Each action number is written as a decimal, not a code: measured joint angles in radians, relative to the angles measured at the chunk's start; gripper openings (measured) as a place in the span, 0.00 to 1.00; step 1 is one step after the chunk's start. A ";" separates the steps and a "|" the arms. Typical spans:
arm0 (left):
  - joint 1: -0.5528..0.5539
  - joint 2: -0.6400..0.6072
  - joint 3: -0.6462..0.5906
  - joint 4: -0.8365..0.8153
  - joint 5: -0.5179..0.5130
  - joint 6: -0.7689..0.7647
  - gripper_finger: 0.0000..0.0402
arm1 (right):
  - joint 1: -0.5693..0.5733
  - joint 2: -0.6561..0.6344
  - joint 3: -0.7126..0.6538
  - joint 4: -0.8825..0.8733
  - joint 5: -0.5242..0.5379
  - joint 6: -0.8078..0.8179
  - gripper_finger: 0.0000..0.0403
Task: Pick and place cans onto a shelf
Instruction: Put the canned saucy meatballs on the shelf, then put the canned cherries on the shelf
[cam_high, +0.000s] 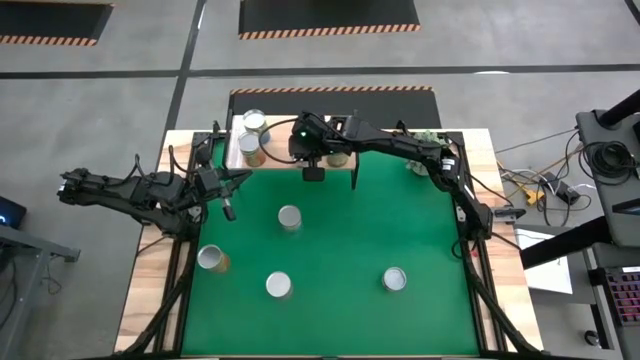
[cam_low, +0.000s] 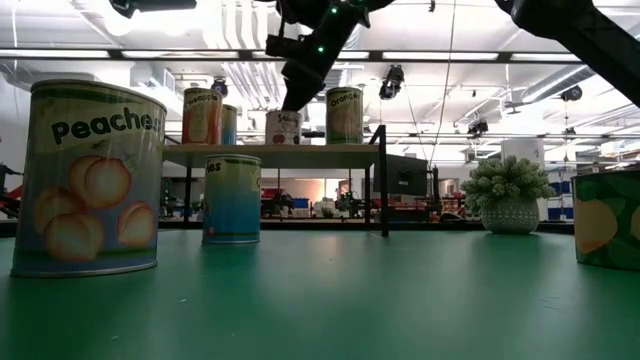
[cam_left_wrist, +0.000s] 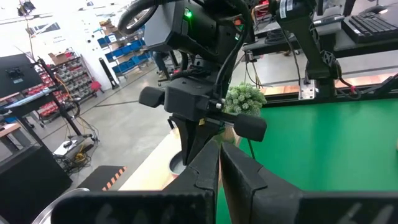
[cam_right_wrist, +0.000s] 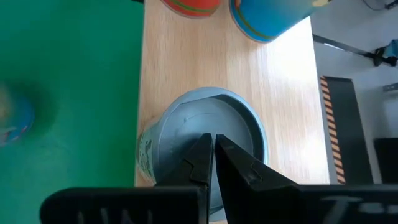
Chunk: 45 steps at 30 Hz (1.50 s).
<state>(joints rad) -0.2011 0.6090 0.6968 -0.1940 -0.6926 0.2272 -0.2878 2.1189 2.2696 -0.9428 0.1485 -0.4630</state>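
Right gripper (cam_high: 312, 172) reaches across the back of the green mat (cam_high: 340, 240) in the high view and hangs at the front edge of the shelf (cam_high: 238, 150), where 2 cans (cam_high: 254, 123) stand near its left end. 4 more cans sit apart on the mat: 1 central (cam_high: 289, 217), 1 at the left edge (cam_high: 210, 258), and 2 near the front. The left gripper (cam_high: 228, 206) waits over the mat's left side.

From the low view, the shelf (cam_low: 270, 155) carries an orange-labelled can (cam_low: 344, 115) and others, with the right gripper (cam_low: 296, 90) just above a small can (cam_low: 283, 127). A "Peaches" can (cam_low: 90, 180) looms close, and a fuzzy plant (cam_low: 508, 192) stands at the right.

At the left wrist, its fingers (cam_left_wrist: 205, 171) lie nearly together, holding nothing.

Through the right wrist view, the fingers (cam_right_wrist: 200, 162) are pressed almost together over the silvery top of a can (cam_right_wrist: 211, 134) on the shelf board (cam_right_wrist: 186, 68), gripping nothing.
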 joint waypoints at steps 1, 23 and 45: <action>0.000 0.000 0.000 0.000 0.000 0.000 0.00 | 0.000 0.000 0.000 -0.003 0.008 0.000 0.03; 0.000 0.000 0.000 0.000 0.000 0.000 0.00 | 0.002 -0.003 0.002 -0.051 0.046 0.017 0.03; 0.000 0.031 0.000 0.000 0.000 0.000 0.00 | 0.125 -0.187 0.083 -0.209 -0.111 0.170 0.03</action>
<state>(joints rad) -0.2012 0.6405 0.6968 -0.1943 -0.6925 0.2272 -0.1625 1.9317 2.3522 -1.1515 0.0375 -0.2932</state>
